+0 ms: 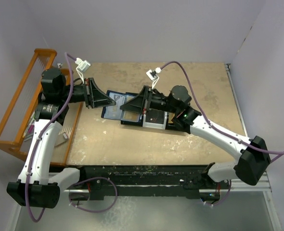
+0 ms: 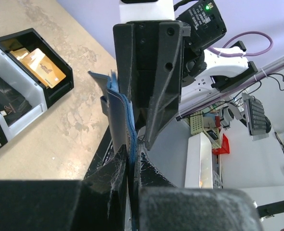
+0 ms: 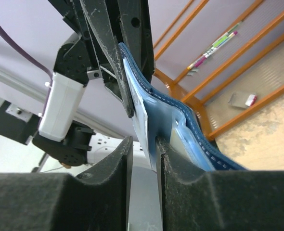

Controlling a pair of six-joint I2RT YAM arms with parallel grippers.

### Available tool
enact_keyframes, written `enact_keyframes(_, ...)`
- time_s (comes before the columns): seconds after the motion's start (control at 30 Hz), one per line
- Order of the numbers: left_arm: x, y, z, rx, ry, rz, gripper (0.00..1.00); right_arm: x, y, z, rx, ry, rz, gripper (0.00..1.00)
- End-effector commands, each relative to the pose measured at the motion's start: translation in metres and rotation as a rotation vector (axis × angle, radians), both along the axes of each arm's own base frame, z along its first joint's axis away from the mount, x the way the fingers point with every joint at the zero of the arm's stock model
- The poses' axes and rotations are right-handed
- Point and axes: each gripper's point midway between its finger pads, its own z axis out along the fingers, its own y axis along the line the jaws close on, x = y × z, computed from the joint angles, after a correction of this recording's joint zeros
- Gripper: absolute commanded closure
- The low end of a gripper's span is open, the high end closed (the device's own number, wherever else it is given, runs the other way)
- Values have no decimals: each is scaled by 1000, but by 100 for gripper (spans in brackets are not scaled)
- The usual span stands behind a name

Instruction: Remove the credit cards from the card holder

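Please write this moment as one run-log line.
left tool: shut on holder, aloft | right tool: astride pale sheet in holder, grip unclear | tray: gold card inside

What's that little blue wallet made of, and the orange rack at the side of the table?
The card holder looks like leather or faux leather. It has a smooth dark blue skin with a slight sheen and pale stitching along the edges, and it flexes softly. The rack looks like wood with an orange-brown varnish. Its bars are straight and squared and joined into a frame, though painted metal cannot be ruled out.
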Motion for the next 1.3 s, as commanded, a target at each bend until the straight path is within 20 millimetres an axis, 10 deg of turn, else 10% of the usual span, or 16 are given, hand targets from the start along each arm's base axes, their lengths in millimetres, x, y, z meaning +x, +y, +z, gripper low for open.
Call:
enact_keyframes(0.0,-19,-1,14,-23,-48,-65,95,-12,-4,31,121,-52,54,79)
enact_keyframes(0.13,-26,-1,17,-46,-27,-113,86,-18,-7,29,136,-41,73,100)
enact_keyframes(0.4,-46,-1,24,-78,-20,-159,49,-20,-8,38,165,-54,79,100)
enact_keyframes(0.93,-62,1,27,-75,-23,-216,73,-31,-14,28,159,-30,112,100)
enact_keyframes(1.13,-62,1,28,-77,-21,-214,97,-39,-15,35,213,-36,162,100)
enact_keyframes(1.27,-63,1,28,-78,-22,-213,98,-43,-18,34,229,-26,180,82)
